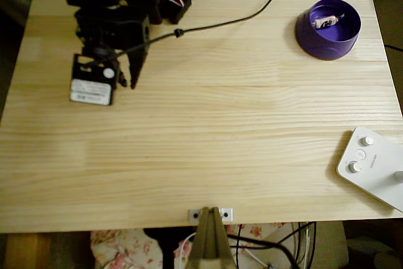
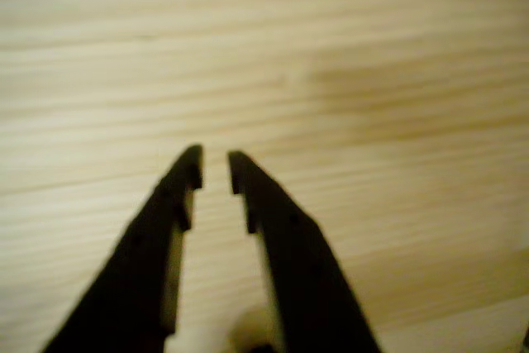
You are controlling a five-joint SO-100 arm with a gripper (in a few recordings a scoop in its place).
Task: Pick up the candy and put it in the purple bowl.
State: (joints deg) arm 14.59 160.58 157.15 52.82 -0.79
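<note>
At the far left of the overhead view, the black gripper [image 1: 133, 74] is seen low over the bare wood of the table [image 1: 208, 155]. In the wrist view its two fingers [image 2: 178, 196] are held almost together, with only a thin gap at the tips, and nothing is pinched between them. Farther right, nothing lies between the gripper and the task's things. At the top right, the purple bowl [image 1: 328, 42] is found well apart from the gripper. The candy [image 1: 327, 21] is already seen inside it, lying on the dark floor, with its long side pointing left to right and a little tilted. So the job looks done.
</note>
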